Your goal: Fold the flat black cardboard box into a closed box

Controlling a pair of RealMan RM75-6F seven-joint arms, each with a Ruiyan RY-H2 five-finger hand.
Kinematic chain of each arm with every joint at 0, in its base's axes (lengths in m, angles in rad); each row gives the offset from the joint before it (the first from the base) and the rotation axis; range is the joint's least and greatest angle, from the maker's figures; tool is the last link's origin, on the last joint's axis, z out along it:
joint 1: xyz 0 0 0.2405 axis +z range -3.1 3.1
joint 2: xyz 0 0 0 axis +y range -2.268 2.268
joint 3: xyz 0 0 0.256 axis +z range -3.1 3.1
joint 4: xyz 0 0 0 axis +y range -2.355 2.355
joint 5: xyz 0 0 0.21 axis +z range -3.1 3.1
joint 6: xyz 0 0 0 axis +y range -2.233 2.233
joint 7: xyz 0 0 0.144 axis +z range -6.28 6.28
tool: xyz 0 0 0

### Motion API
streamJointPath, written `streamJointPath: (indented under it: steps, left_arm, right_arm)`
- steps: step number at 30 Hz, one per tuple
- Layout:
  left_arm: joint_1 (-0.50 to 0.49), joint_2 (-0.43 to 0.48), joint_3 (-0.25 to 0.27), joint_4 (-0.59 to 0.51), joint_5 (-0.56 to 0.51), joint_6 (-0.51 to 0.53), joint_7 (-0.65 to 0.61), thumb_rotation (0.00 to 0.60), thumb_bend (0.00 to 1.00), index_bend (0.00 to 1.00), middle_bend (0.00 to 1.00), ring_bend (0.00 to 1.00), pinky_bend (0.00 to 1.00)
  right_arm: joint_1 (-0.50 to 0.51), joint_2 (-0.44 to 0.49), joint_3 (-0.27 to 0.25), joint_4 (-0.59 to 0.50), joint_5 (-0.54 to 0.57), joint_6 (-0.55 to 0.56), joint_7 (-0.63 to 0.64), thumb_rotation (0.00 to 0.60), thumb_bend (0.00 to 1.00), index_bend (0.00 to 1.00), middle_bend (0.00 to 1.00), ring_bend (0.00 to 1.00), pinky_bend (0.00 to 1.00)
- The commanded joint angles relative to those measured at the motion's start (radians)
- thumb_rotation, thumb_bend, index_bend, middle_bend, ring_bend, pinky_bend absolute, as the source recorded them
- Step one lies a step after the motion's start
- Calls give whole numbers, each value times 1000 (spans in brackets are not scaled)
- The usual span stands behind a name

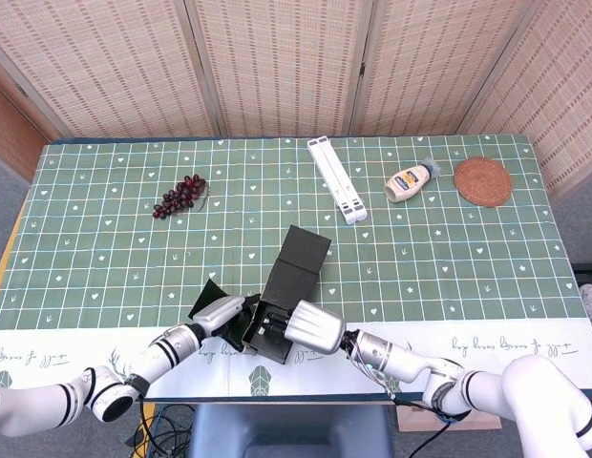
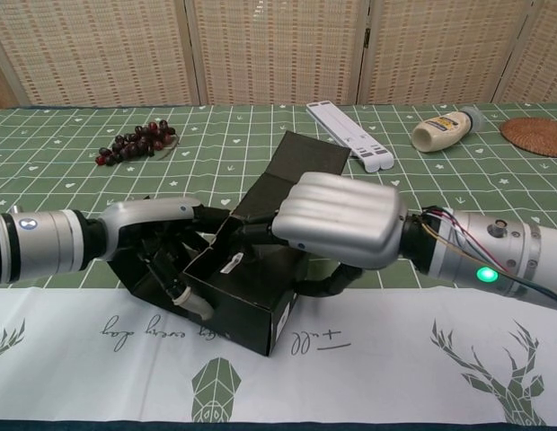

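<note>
Sitting near the front edge of the green patterned tablecloth (image 1: 105, 239), at about 6 o'clock from the table's centre, the half-folded black cardboard box (image 1: 286, 296) (image 2: 251, 305) has its body on the cloth and a long flap sloping up and away toward 12 o'clock. Its white label sticker faces upward in the chest view.

The robot's left hand (image 1: 222, 311) (image 2: 157, 238) is at the box's 9 o'clock side, its dark fingers (image 2: 175, 278) curled into and against the box's open end, touching the black card there. A loose black flap spreads on the cloth under and beside this hand.

The right hand (image 1: 310, 326) (image 2: 341, 220) lies over the box's 3 o'clock side with its silver back uppermost and its fingers bent down together over the top edge; the thumb curls below against the side wall, so it seems to grip the box, though the contact underneath is hidden.

Well apart, at 10 o'clock, lies a bunch of dark red grapes (image 1: 179, 196) (image 2: 135, 142). Toward 12 o'clock sits a long white folded stand (image 1: 336, 178) (image 2: 349, 135). At 2 o'clock a pale squeeze bottle with a yellow label (image 1: 412, 180) (image 2: 447, 130) lies on its side, just beside a round woven brown coaster (image 1: 483, 181) (image 2: 537, 136).
</note>
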State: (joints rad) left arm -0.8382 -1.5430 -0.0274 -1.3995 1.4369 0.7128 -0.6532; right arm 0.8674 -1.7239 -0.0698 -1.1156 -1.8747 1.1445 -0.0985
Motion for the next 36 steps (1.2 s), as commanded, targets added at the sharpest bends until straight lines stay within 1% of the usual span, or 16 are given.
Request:
streamJointPath:
  steps: [1, 4, 7, 9, 12, 17, 20, 25, 28, 32, 36]
  left_arm:
    - [1, -1, 0, 0, 1, 0, 1, 600, 91, 167, 226, 530, 839]
    - [2, -4, -1, 2, 1, -1, 3, 600, 91, 169, 226, 530, 839]
    - [3, -11, -3, 5, 0, 0, 8, 600, 91, 208, 238, 531, 839]
    - [2, -16, -4, 9, -2, -2, 13, 600, 91, 253, 278, 532, 839]
    - [2, -21, -7, 10, -5, -5, 18, 600, 91, 292, 320, 534, 839]
    - [3, -25, -12, 11, -9, -4, 27, 600, 91, 295, 323, 534, 839]
    - [4, -25, -10, 9, -6, -5, 35, 600, 91, 294, 323, 534, 839]
    - [5, -22, -7, 2, 4, 3, 54, 600, 91, 292, 323, 533, 839]
    - [5, -23, -9, 3, 5, 7, 69, 600, 91, 289, 323, 533, 839]
    - [4, -24, -10, -1, 4, 4, 75, 600, 91, 288, 323, 532, 839]
    - [5, -25, -13, -5, 3, 8, 74, 600, 91, 287, 323, 532, 839]
  right_arm:
    - [2, 9, -4, -9, 0, -6, -5, 600, 327, 232, 296, 730, 989]
    - [2, 17, -6, -20, 2, -9, -7, 600, 326, 238, 299, 730, 989]
    - [2, 23, -8, -29, 3, -12, -11, 600, 327, 238, 299, 730, 989]
    - [2, 27, -7, -35, 5, -14, -14, 600, 327, 238, 299, 730, 989]
    - [6, 34, -10, -45, 5, -23, -15, 600, 327, 238, 299, 730, 989]
    - [19, 56, -16, -72, 0, -50, -27, 600, 338, 244, 305, 729, 989]
    - [33, 79, -20, -103, 6, -87, -28, 600, 347, 246, 314, 730, 989]
    - [63, 120, -23, -156, 15, -151, -30, 600, 408, 309, 353, 744, 989]
    - [82, 144, -21, -190, 27, -193, -29, 600, 452, 329, 377, 751, 989]
    - [111, 177, -20, -235, 42, -254, -26, 600, 513, 341, 411, 763, 990]
    - [137, 197, -14, -263, 48, -293, -20, 600, 566, 352, 462, 768, 990]
